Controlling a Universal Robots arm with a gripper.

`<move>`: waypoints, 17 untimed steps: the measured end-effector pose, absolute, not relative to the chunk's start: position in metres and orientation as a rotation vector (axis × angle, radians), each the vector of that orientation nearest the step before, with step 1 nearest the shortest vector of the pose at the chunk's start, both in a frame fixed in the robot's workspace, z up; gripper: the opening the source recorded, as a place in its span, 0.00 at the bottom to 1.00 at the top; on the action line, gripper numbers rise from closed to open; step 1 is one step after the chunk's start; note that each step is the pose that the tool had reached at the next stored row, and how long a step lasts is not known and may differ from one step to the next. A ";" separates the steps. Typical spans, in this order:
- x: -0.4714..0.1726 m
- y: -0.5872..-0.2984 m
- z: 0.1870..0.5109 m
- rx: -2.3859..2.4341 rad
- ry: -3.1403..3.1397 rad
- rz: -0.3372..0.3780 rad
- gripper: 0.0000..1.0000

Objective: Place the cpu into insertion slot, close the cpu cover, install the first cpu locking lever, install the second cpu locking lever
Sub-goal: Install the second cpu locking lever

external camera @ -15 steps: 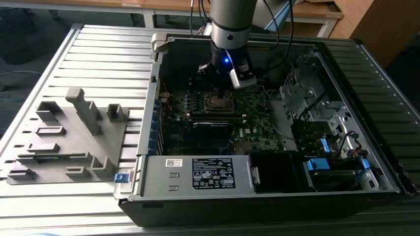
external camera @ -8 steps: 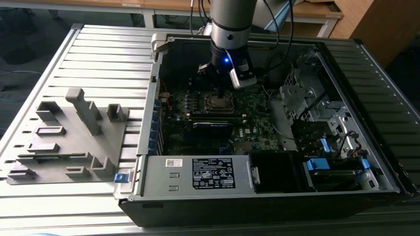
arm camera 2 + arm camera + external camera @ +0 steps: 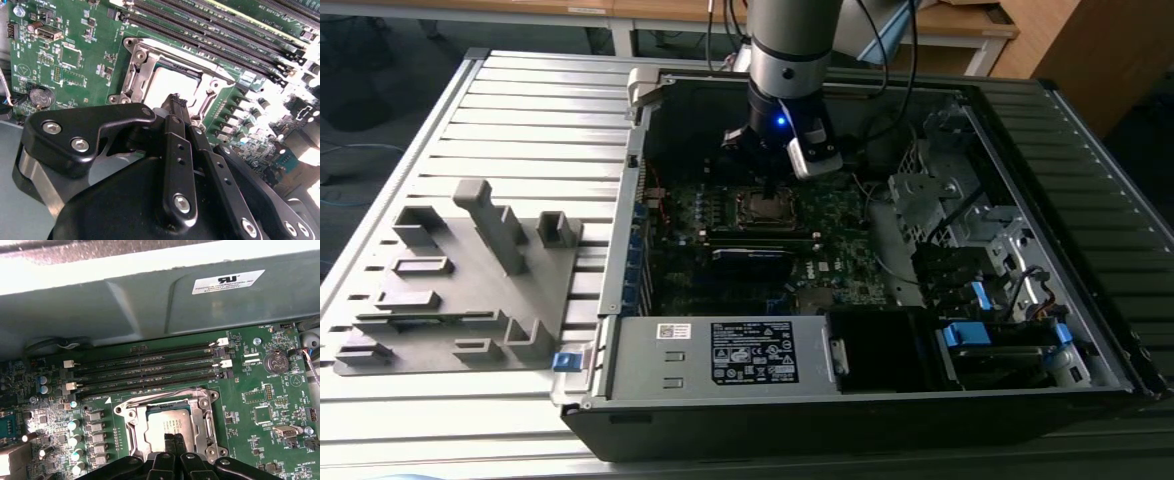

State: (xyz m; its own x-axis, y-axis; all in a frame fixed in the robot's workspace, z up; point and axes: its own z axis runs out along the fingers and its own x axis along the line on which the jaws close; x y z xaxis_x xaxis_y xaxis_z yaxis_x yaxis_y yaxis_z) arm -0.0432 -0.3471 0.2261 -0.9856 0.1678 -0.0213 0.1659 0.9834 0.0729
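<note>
First wrist view, hand [image 3: 174, 439] hiding cpu [image 3: 167, 421] edge

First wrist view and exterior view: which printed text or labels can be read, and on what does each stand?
White sticker on the grey case wall: too blurred to read.
Black label on the power supply box: too small.
White lettering on the motherboard: too small.
None can be quoted.
</note>
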 end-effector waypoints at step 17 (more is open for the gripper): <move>-0.043 -0.347 0.229 0.261 3.101 0.110 0.11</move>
